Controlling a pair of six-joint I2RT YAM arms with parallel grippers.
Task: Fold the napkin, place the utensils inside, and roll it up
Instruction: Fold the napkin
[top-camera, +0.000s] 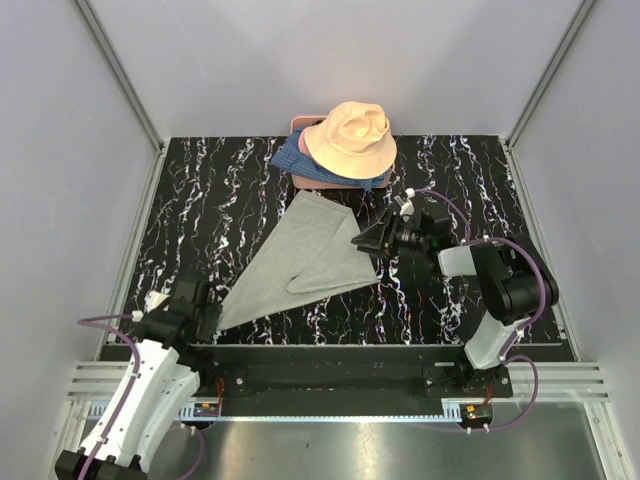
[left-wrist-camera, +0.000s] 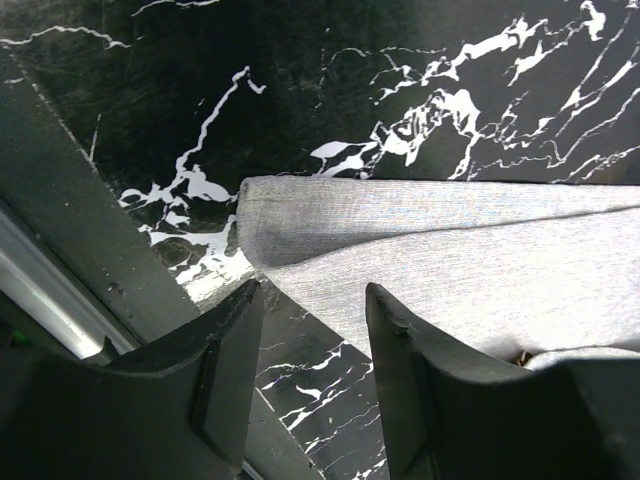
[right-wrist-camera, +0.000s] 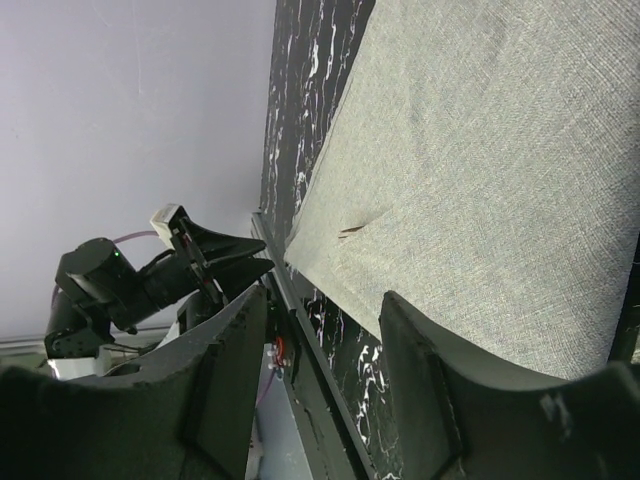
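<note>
the napkin (top-camera: 310, 255) lies folded into a long wedge on the black marbled table (top-camera: 450, 290), its narrow tip pointing to the near left and its wide end toward the far right. the left gripper (top-camera: 205, 318) sits low at that narrow tip, its fingers (left-wrist-camera: 230, 350) parted with the cloth's corner just ahead of them. the right gripper (top-camera: 362, 240) is at the wedge's right edge, jaws also spread and holding nothing. behind the napkin, a peach bucket hat (top-camera: 350, 138) rests on blue patterned fabric (top-camera: 290, 155).
</note>
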